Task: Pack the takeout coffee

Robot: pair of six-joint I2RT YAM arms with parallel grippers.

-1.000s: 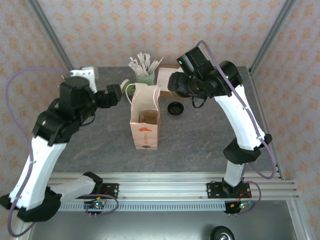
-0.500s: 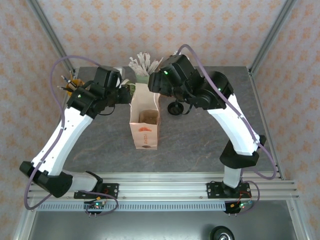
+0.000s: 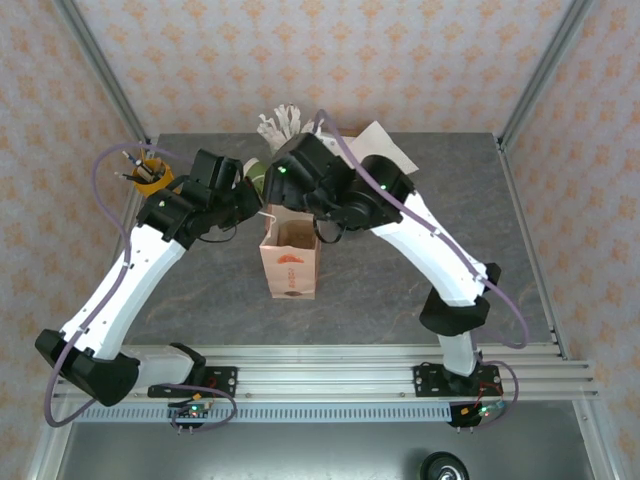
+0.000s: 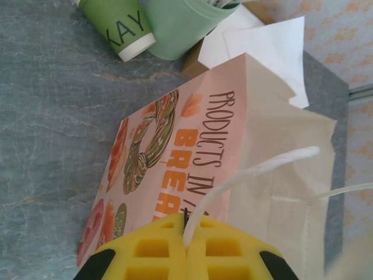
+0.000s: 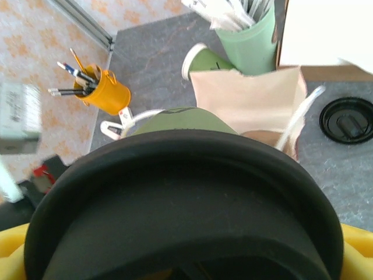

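Observation:
The takeout coffee (image 5: 175, 192), a dark green cup under a round black lid, sits between the yellow fingers of my right gripper (image 5: 182, 254), which is shut on it. In the top view my right gripper (image 3: 287, 185) hangs over the back end of the paper bag (image 3: 290, 262), whose mouth stands open. The bag (image 5: 250, 99) lies just beyond the cup in the right wrist view. My left gripper (image 4: 186, 233) is shut on the bag's white string handle (image 4: 250, 169), at the bag's left side (image 3: 255, 205).
Behind the bag stand a pale green cup of wrapped sticks (image 5: 250, 41) and a lidless dark green cup (image 5: 204, 58) on its side. A loose black lid (image 5: 348, 119) lies right of the bag. A yellow pen pot (image 3: 148, 175) is back left, white paper (image 4: 256, 41) back right.
My left gripper reached in to the bag and shut on its string handle. The right arm carried the cup leftward to above the bag's back end, covering the loose lid in the top view.

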